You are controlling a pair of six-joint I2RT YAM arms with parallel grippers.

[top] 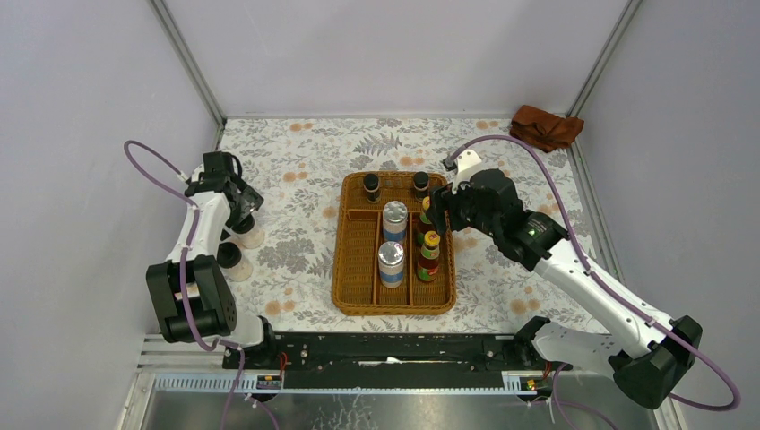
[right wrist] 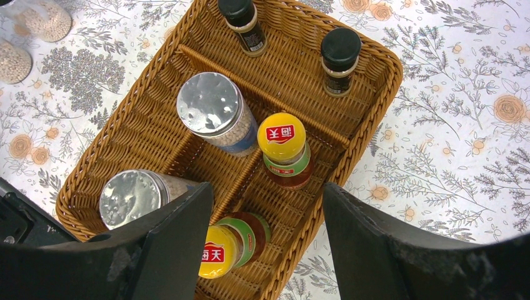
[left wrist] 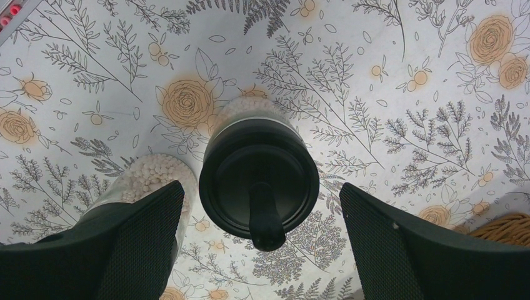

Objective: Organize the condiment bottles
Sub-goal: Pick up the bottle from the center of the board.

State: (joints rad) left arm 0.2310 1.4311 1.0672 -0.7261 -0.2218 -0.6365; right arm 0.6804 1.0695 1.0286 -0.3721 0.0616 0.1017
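Currently the left gripper (left wrist: pixel 259 187) hangs well to the left of the wicker tray (top: pixel 350 260) with its jaws spread wide and nothing held. A clear black-lidded jar (left wrist: pixel 258 181) stands upright on the floral tablecloth (top: pixel 296 161) straight beneath it, centred in the gap, and both fingers (left wrist: pixel 144 244) are apart from the lid. A second jar (left wrist: pixel 147 178) of white beads stands just beside the first, partly hidden behind one finger. The right gripper (top: pixel 439 219) hovers over the tray's right-hand lane, its jaws partly open and clasping nothing. The two red yellow-capped sauce bottles (right wrist: pixel 282 140) stand in that lane. The nearer one (right wrist: pixel 219 250) lies below the gap, close against one finger's inner edge and clear of the other. The two silver-lidded shakers (right wrist: pixel 209 103) stand in the tray's middle lane. The two tiny black-capped bottles (right wrist: pixel 340 50) stand in the cross compartment at the tray's far end. A rust-brown cloth (top: pixel 545 127) lies crumpled well beyond the tray's far right corner.
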